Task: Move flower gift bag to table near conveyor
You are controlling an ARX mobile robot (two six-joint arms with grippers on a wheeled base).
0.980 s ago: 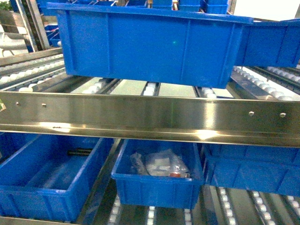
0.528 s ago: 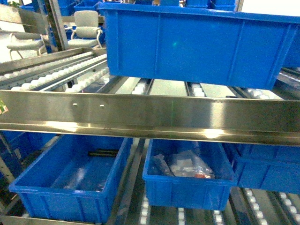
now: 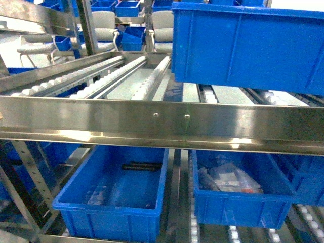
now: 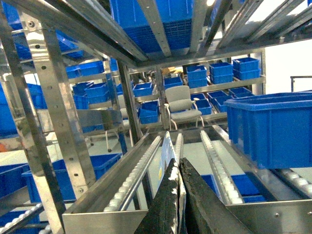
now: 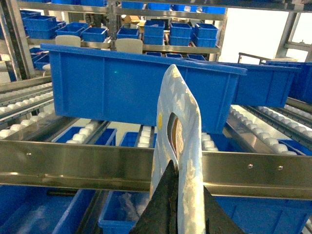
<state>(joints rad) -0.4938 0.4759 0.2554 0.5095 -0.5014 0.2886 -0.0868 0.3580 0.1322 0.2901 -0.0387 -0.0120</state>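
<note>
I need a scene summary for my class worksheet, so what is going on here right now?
A two-armed robot faces the conveyor, a steel roller rack loaded with blue bins. Both grippers are shut on thin, pale packaging: the right gripper pinches a bluish printed bag upright in front of the rack, and the left gripper clamps a thin pale edge, possibly the same bag. No table is in view, so nothing has been set down yet.

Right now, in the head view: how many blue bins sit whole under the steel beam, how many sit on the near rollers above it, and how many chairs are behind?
Blue bins whole under the steel beam: 2
Blue bins on the near rollers: 1
Grey chairs: 3
Total: 6
</note>
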